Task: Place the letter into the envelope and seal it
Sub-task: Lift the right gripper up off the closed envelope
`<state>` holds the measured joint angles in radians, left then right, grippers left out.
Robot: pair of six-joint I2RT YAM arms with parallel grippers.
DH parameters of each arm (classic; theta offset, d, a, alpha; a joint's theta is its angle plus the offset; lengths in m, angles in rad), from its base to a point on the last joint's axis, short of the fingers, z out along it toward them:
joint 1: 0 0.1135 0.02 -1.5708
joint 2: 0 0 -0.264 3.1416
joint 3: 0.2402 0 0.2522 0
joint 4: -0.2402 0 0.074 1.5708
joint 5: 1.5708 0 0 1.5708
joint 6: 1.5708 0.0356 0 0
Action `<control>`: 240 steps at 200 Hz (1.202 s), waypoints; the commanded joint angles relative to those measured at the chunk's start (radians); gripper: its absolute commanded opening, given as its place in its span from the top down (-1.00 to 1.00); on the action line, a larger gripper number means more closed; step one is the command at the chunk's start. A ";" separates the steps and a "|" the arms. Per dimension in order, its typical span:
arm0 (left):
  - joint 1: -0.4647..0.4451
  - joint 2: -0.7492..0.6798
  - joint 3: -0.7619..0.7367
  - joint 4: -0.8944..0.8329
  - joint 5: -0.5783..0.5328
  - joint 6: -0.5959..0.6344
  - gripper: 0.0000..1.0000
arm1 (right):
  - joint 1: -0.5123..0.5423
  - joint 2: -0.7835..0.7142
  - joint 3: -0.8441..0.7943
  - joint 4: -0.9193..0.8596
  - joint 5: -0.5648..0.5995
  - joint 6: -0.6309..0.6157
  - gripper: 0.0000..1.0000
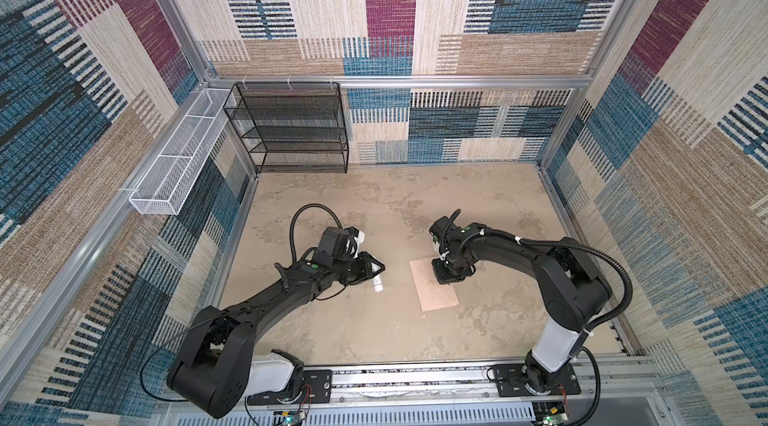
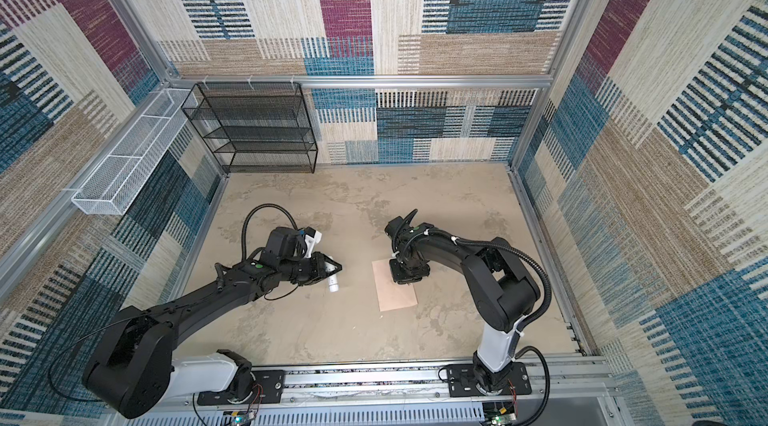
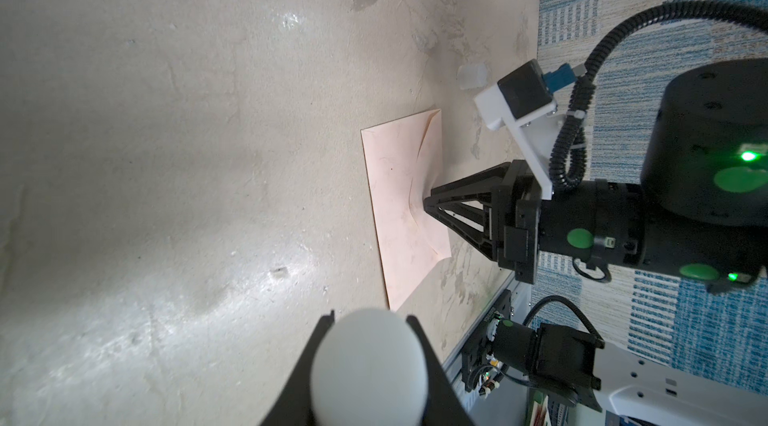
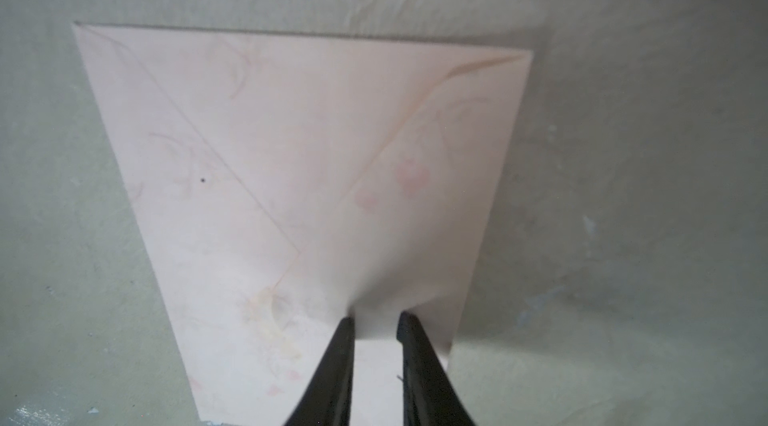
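Note:
The pale pink envelope (image 1: 436, 297) (image 2: 395, 297) lies flat on the beige table right of centre, with its pointed flap folded down (image 4: 291, 154). My right gripper (image 4: 376, 320) points straight down onto its right side. The jaws stand a narrow gap apart, and the tips press on the paper, which puckers around them (image 3: 415, 178). My left gripper (image 3: 370, 318) hovers to the left of the envelope, shut on a white cylindrical tube (image 3: 368, 365) (image 1: 379, 283). The letter is out of view.
A black mesh shelf (image 1: 291, 129) stands at the back left, with a white mesh basket (image 1: 174, 162) on the left wall. A small pale cap-like object (image 3: 471, 75) lies on the table beyond the envelope. The arms' base rail (image 1: 415, 378) runs along the front edge.

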<state>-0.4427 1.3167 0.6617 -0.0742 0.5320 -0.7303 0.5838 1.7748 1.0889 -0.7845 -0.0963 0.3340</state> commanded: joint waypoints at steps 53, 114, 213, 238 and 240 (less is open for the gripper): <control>-0.001 -0.004 -0.010 0.023 0.014 0.004 0.76 | -0.007 -0.003 -0.007 -0.005 0.048 -0.011 0.27; 0.001 -0.002 -0.004 0.029 0.019 0.003 0.76 | -0.007 -0.068 0.055 -0.017 -0.041 -0.026 0.20; -0.005 -0.010 0.016 0.026 0.039 -0.003 0.76 | -0.007 -0.107 0.123 -0.075 -0.027 -0.029 0.90; -0.010 -0.005 0.027 0.026 0.039 -0.005 0.76 | -0.004 -0.077 0.097 -0.053 -0.039 -0.027 1.00; -0.011 -0.004 0.028 0.027 0.039 -0.005 0.76 | -0.004 -0.075 0.097 -0.052 -0.038 -0.027 1.00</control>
<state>-0.4500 1.3098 0.6750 -0.0593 0.5564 -0.7315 0.5758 1.6787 1.2011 -0.8494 -0.1360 0.3065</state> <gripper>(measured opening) 0.282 0.068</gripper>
